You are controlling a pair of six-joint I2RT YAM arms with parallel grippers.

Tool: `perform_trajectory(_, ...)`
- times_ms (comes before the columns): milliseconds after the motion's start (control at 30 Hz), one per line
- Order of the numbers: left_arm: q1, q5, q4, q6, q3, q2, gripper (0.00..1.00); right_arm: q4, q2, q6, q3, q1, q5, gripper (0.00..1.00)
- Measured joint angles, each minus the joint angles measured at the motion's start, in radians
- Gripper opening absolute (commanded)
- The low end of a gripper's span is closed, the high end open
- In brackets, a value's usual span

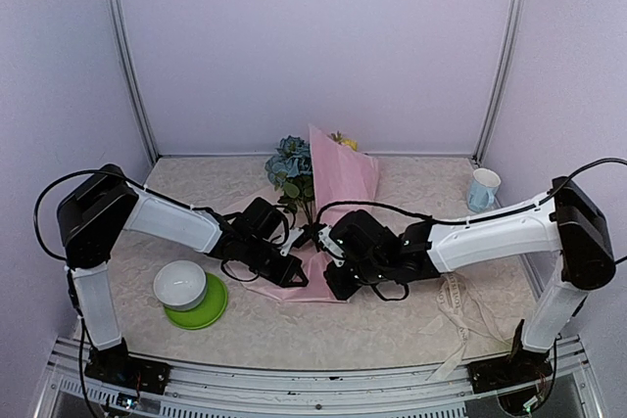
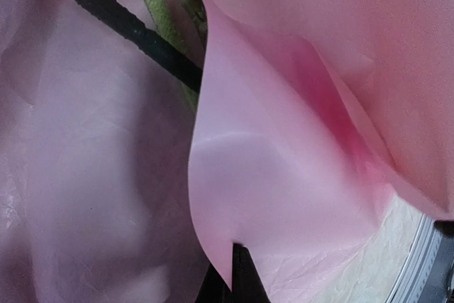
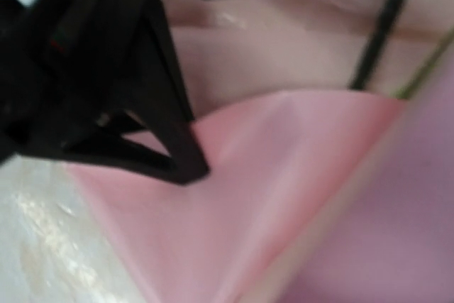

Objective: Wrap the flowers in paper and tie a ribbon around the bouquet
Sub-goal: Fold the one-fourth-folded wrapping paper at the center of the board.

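Note:
The pink paper point(image 1: 345, 183) lies mid-table, partly folded up round the flowers point(image 1: 291, 169), whose blue and yellow heads show at its far end. In the left wrist view a green stalk point(image 2: 160, 15) lies on the paper point(image 2: 284, 196). My left gripper point(image 2: 237, 274) is shut on a fold of that sheet; from above it sits at the paper's near edge point(image 1: 294, 273). My right gripper point(image 1: 335, 283) is just to its right, shut, its fingers buried under a raised fold of paper point(image 3: 284, 182); whether it pinches the sheet does not show. The ribbon point(image 1: 457, 306) lies loose at the front right.
A white bowl point(image 1: 180, 284) sits on a green plate point(image 1: 208, 312) at the front left. A pale mug point(image 1: 483, 190) stands at the back right. A black cable point(image 2: 120, 18) crosses the paper near the stalks. Walls close the table on three sides.

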Motion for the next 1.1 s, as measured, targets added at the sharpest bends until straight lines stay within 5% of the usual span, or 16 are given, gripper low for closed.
perform_trajectory(133,0.001,-0.002,0.000,-0.003,0.000,0.000,0.00,-0.011,0.088,-0.025,0.051,0.001,-0.033,0.00)
perform_trajectory(333,0.005,-0.033,0.016,-0.022,-0.010,-0.024,0.41,-0.034,0.175,-0.036,0.063,0.001,-0.051,0.00)
perform_trajectory(600,0.068,-0.116,0.126,-0.058,-0.139,-0.278,0.73,-0.027,0.188,-0.038,0.060,0.001,-0.058,0.00)
perform_trajectory(733,0.106,-0.099,0.274,-0.121,-0.212,-0.386,0.76,-0.026,0.188,-0.043,0.061,0.001,-0.058,0.00)
perform_trajectory(933,0.119,-0.062,0.388,-0.204,-0.213,-0.288,0.75,-0.026,0.188,-0.046,0.061,0.002,-0.058,0.00)
perform_trajectory(1100,0.119,-0.013,0.430,-0.272,-0.186,-0.153,0.56,-0.025,0.188,-0.046,0.061,0.002,-0.057,0.00)
